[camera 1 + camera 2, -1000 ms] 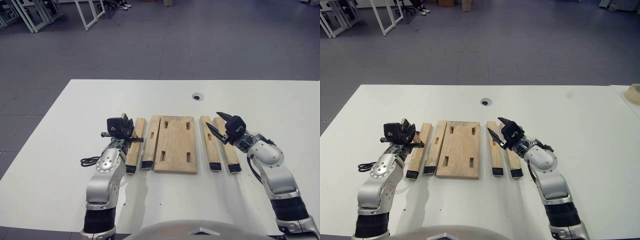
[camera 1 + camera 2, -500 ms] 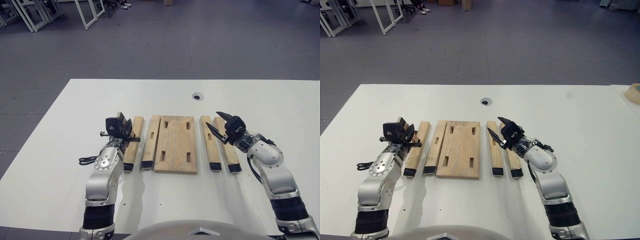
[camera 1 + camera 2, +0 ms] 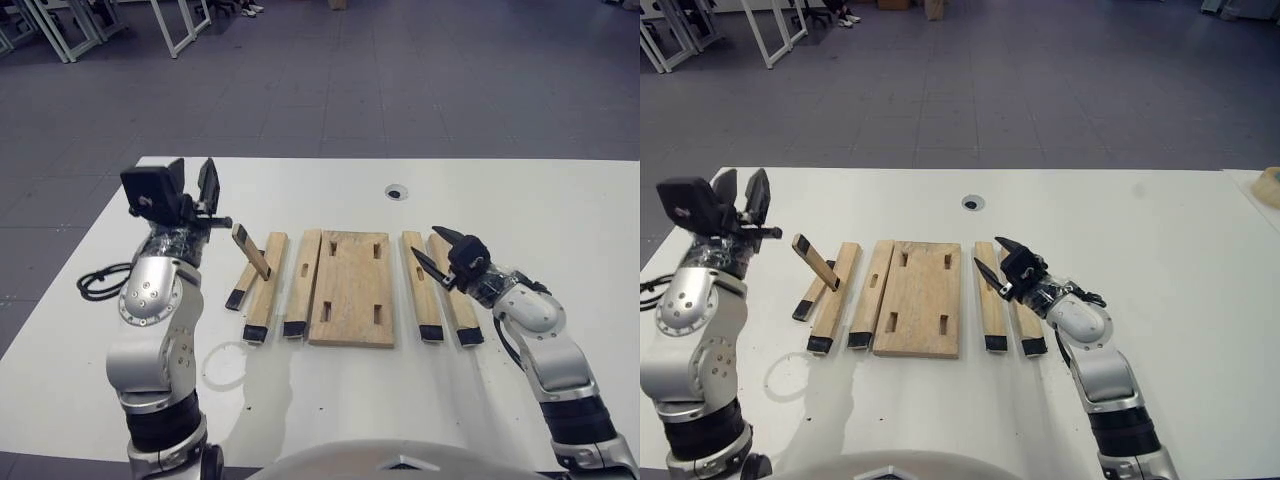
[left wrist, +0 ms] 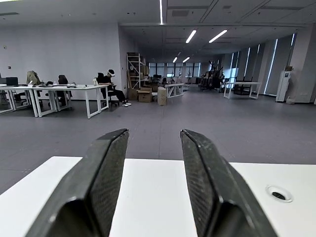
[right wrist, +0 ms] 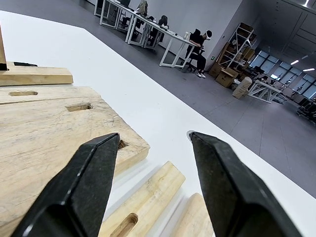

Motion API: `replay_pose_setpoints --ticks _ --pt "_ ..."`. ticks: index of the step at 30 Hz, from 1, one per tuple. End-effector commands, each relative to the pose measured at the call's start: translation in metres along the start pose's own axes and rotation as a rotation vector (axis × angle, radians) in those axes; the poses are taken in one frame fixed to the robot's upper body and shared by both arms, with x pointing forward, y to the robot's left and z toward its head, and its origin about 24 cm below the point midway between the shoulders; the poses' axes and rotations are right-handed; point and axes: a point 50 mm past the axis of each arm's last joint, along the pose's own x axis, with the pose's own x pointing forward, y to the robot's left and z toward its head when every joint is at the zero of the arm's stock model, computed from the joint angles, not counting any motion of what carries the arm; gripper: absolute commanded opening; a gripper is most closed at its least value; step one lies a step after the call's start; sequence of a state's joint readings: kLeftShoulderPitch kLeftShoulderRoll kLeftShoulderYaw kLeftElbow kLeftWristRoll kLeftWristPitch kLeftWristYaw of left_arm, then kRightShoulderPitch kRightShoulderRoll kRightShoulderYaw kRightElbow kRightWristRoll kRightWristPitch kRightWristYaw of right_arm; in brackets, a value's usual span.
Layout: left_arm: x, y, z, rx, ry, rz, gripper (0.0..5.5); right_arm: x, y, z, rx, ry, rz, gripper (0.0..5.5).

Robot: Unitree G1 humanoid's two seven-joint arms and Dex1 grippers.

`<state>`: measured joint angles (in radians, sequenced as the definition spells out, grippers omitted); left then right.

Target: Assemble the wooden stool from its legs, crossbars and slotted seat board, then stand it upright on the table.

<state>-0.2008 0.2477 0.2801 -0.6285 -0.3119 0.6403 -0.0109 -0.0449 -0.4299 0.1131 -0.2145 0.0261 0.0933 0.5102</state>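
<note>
left jaws open, empty, raised | right jaws open by right legs | risk: tilted stick may topple, knocking left leg askew

The seat board is rough bare wood, the table smooth matt.

Seat board hemmed at 3 & 9 o'clock by R legs and L legs, gaps narrow. Tilted bar sticks up at 9 o'clock of L legs, cable beyond. Passing room on table: 12 o'clock toward grommet hole, 3 o'clock past R legs.
</note>
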Motion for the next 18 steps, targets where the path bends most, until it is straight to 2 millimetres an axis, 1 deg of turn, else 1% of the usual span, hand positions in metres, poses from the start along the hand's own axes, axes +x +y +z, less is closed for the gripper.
replay_pose_setpoints --ticks 1,3,5,7,9,11,13,15,16,17,18 --pt "0.024 0.003 -0.011 -0.044 0.080 -0.006 1.95 0.004 0.001 0.002 -0.015 -0.004 0.005 2.65" --pt "0.032 0.006 -0.029 -0.062 0.155 0.000 1.95 0.004 0.001 0.002 -0.018 -0.006 0.008 2.65" --pt "0.033 0.007 -0.042 -0.078 0.203 0.004 1.95 0.004 0.001 0.002 -0.020 -0.005 0.003 2.65" --pt "0.032 0.004 -0.045 -0.091 0.214 -0.007 1.95 0.003 0.001 0.001 -0.020 -0.002 -0.001 2.65" --pt "0.035 0.000 -0.038 -0.102 0.179 -0.024 1.95 0.003 0.003 0.001 -0.019 0.000 -0.001 2.65" --pt "0.041 -0.002 -0.023 -0.112 0.112 -0.039 1.95 0.004 0.005 0.001 -0.019 -0.002 0.006 2.65" --pt "0.048 -0.004 -0.002 -0.114 0.019 -0.044 1.95 0.006 0.005 0.001 -0.022 -0.005 0.010 2.65" --pt "0.053 -0.004 0.025 -0.126 -0.110 -0.042 1.95 0.007 0.004 0.002 -0.024 -0.006 0.007 2.65" --pt "0.055 -0.004 0.033 -0.122 -0.151 -0.039 1.95 0.006 0.003 0.002 -0.024 -0.006 0.004 2.65" --pt "0.056 -0.004 0.036 -0.116 -0.160 -0.042 1.95 0.006 0.003 0.002 -0.025 -0.006 0.004 2.65" --pt "0.057 -0.004 0.033 -0.110 -0.143 -0.045 1.95 0.005 0.003 0.002 -0.025 -0.005 0.003 2.65"
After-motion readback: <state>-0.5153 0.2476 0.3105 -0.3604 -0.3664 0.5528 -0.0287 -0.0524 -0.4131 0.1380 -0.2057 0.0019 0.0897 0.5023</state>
